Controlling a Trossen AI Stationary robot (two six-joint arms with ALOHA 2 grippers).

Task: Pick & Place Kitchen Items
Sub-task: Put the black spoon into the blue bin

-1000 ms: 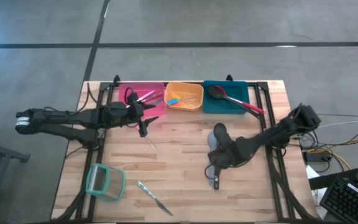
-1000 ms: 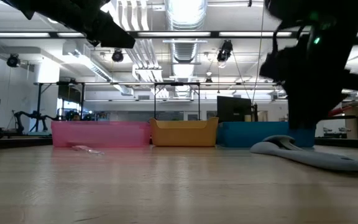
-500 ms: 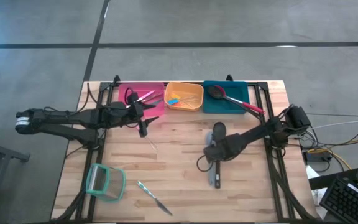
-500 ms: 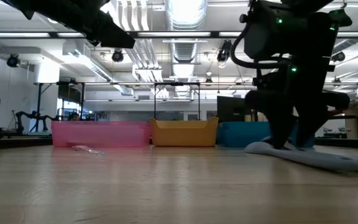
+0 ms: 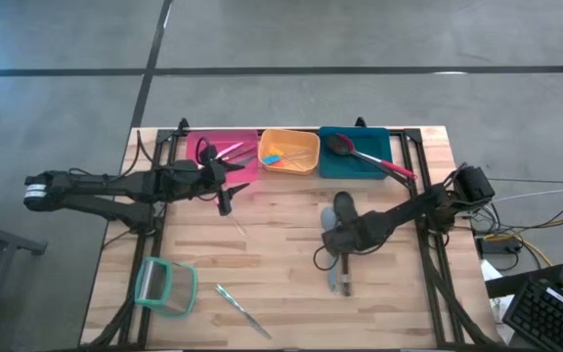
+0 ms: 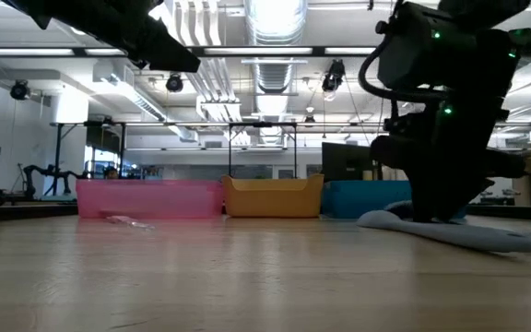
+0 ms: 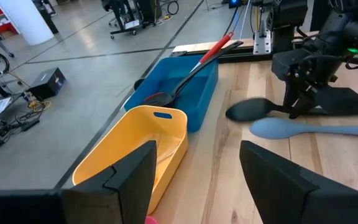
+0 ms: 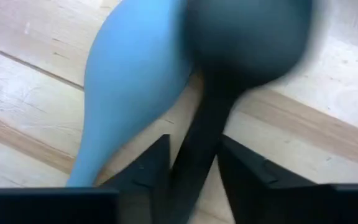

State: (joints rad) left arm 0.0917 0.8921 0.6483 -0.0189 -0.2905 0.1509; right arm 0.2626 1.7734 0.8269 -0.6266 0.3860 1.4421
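The right hand point(image 5: 343, 238) is low over the black spoon point(image 8: 241, 50), whose handle sits between its narrowly parted fingers point(image 8: 145, 171).

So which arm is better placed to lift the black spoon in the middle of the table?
The right. Its hand is down over the black spoon, fingers either side of the handle, beside the grey-blue spoon. The left hand hangs open by the pink bin, far away.

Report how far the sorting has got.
Done: a red-handled spoon lies in the teal bin, small pieces in the pink bin and orange bin. In hand: the right gripper straddles the black spoon beside the blue spoon. Left: both spoons, the knife. The left gripper waits open by the pink bin.
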